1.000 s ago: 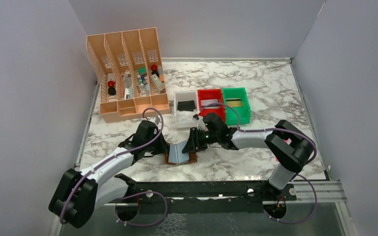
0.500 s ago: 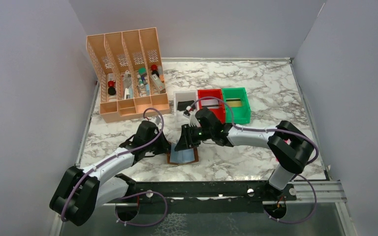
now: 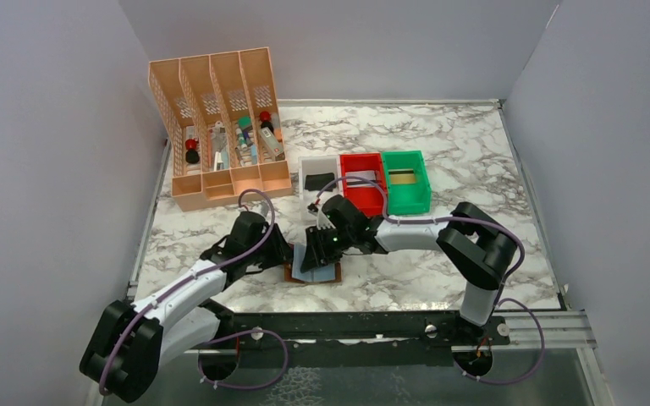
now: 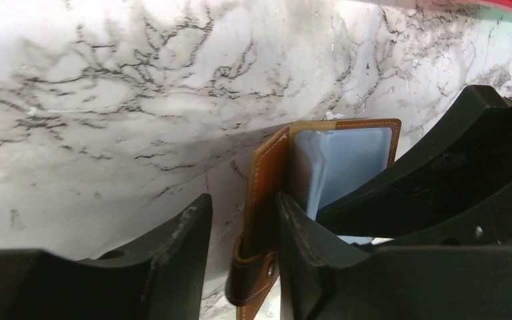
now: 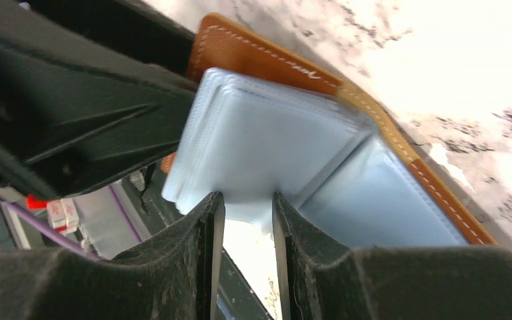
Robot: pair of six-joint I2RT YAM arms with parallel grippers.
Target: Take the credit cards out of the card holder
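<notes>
The brown card holder (image 3: 311, 281) lies open on the marble table between my two grippers. Its grey-blue clear sleeves (image 5: 267, 133) stand fanned up from the brown cover (image 5: 253, 57). My left gripper (image 4: 243, 203) is open. It straddles the upright brown cover (image 4: 270, 167), which leans on the right finger with a gap on the left. My right gripper (image 5: 245, 200) is open by a narrow gap, its fingertips against the lower edge of the sleeve stack. From above, the left gripper (image 3: 283, 254) and the right gripper (image 3: 316, 251) meet over the holder. The credit cards are hidden in the sleeves.
A white bin (image 3: 318, 166), a red bin (image 3: 362, 161) and a green bin (image 3: 406, 159) stand in a row behind the holder, each with a flat item inside. A peach four-slot organiser (image 3: 220, 127) with small items stands at the back left.
My left gripper has opened off the holder's cover. The right gripper has moved left over the holder, swinging the sleeves up and leftward.
</notes>
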